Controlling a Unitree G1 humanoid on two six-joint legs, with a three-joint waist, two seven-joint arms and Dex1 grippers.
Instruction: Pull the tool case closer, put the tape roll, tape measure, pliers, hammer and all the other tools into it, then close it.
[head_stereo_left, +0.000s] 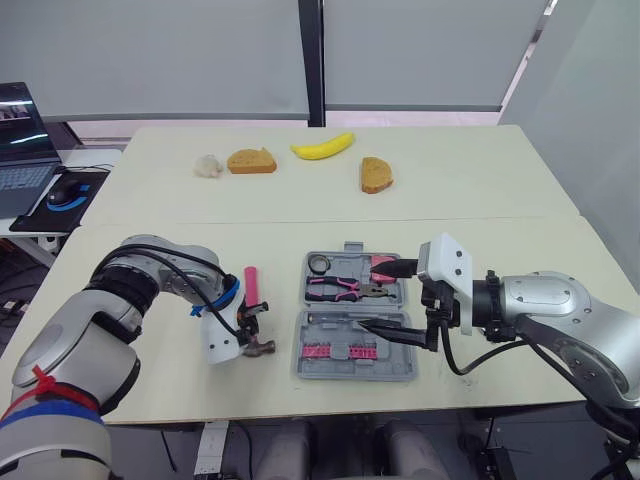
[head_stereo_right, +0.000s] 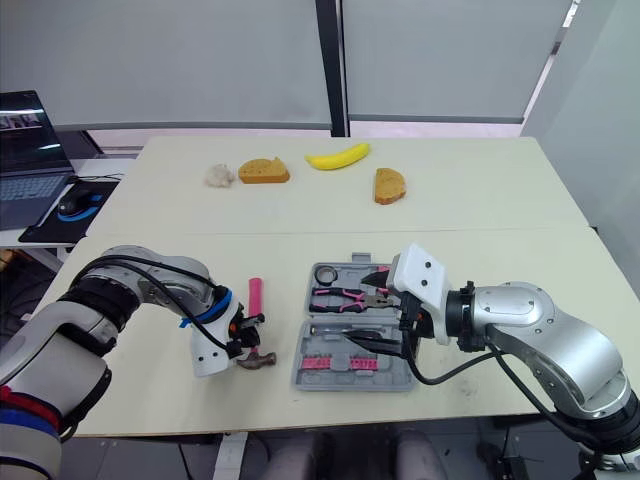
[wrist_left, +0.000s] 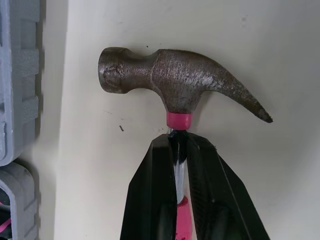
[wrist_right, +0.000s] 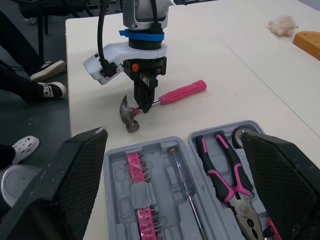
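Cream table (head_stereo_left: 480, 200), smooth and flat. On it the grey plastic tool case (head_stereo_left: 356, 373) lies open. The hammer (head_stereo_left: 250, 287) lies just beside the case, on my left. My left pincer (wrist_left: 178, 142) pinches its thin neck, right under the rough, dull metal head. The grip is pink and bumpy. That head looks heavy, so I should squeeze hard, lift slowly and keep it level. My right pincer (wrist_right: 175, 145) is spread wide over the case.
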